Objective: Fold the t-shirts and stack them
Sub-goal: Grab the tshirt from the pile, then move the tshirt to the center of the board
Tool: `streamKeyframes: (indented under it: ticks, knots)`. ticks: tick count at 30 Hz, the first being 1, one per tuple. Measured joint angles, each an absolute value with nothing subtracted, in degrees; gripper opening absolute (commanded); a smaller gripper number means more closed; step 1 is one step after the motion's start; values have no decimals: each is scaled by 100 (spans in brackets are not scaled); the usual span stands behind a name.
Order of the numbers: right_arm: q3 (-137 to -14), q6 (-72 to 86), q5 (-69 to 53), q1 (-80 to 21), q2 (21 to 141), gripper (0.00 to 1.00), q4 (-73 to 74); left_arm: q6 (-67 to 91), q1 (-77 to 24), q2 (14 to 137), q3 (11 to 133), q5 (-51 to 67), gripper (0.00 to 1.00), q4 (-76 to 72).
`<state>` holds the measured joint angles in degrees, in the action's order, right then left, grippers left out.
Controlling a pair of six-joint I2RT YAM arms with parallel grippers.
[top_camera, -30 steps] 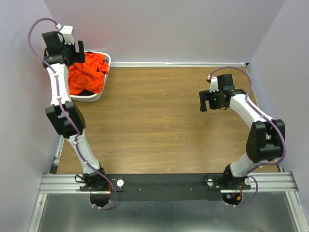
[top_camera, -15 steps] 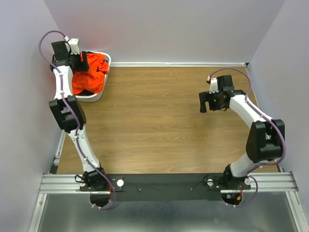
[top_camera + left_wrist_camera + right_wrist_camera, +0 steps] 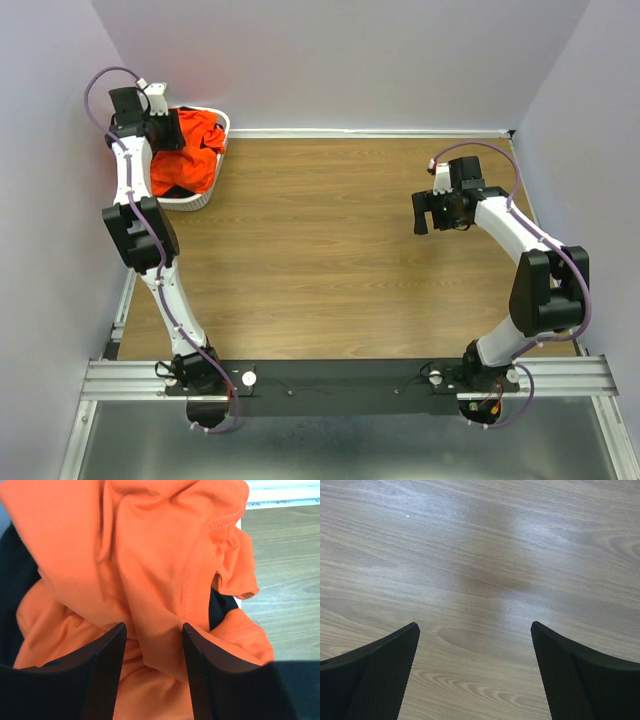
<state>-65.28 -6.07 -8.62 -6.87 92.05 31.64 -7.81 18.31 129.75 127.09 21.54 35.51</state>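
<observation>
The orange t-shirt (image 3: 192,150) lies crumpled in the white laundry basket (image 3: 196,203) at the table's far left corner. A black shirt (image 3: 178,190) shows under it. My left gripper (image 3: 168,130) is down in the basket. In the left wrist view a raised fold of the orange t-shirt (image 3: 150,570) fills the narrow gap between the fingers of my left gripper (image 3: 154,645), and black cloth (image 3: 20,585) shows at the left. My right gripper (image 3: 424,212) hovers open and empty over the bare wood at the right; it also shows in the right wrist view (image 3: 475,645). No pink cloth is in view.
The wooden table (image 3: 320,250) runs from the basket to the right wall. A white strip (image 3: 370,132) marks its far edge against the back wall. The arm bases sit on the black rail (image 3: 340,385) at the near edge.
My left arm has lowered its gripper into the basket onto the orange t-shirt. My right arm has barely moved.
</observation>
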Motion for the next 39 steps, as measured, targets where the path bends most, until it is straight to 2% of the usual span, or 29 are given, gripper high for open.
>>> streamKeyframes:
  ticks: [4, 7, 8, 16, 21, 25, 31, 37, 38, 39]
  knots:
    - [-6528, -607, -862, -687, 9205, 100, 3164, -731, 1826, 13100, 12801, 2239, 44, 3638]
    - [-6528, -607, -862, -687, 9205, 100, 3164, -716, 1824, 13170, 12825, 2307, 19, 3667]
    - [-6528, -607, -860, -687, 9205, 100, 3164, -696, 1824, 13185, 12825, 2331, 0, 3680]
    - [-6528, -604, -860, -687, 9205, 100, 3164, -642, 1693, 13047, 13010, 2812, 0, 3981]
    - [-6528, -604, -862, -687, 9205, 100, 3164, -676, 1286, 12470, 13450, 3120, 0, 4185]
    - [-6528, -604, -869, -687, 9203, 100, 3166, -757, 412, 11386, 13732, 3306, 0, 4071]
    - [-6530, -604, -871, -679, 9201, 100, 3168, -434, -1107, 10114, 13939, 3876, 0, 3155]
    - [-6587, -602, -939, -556, 9133, 100, 3186, 121, -1234, 9727, 13957, 4241, 0, 2307]
    - [-6606, -602, -967, -493, 9105, 100, 3183, 165, -1192, 9690, 13854, 4300, 32, 2281]
    - [-6611, -602, -976, -456, 9080, 100, 3186, 202, -1118, 9625, 13592, 4368, 47, 2202]
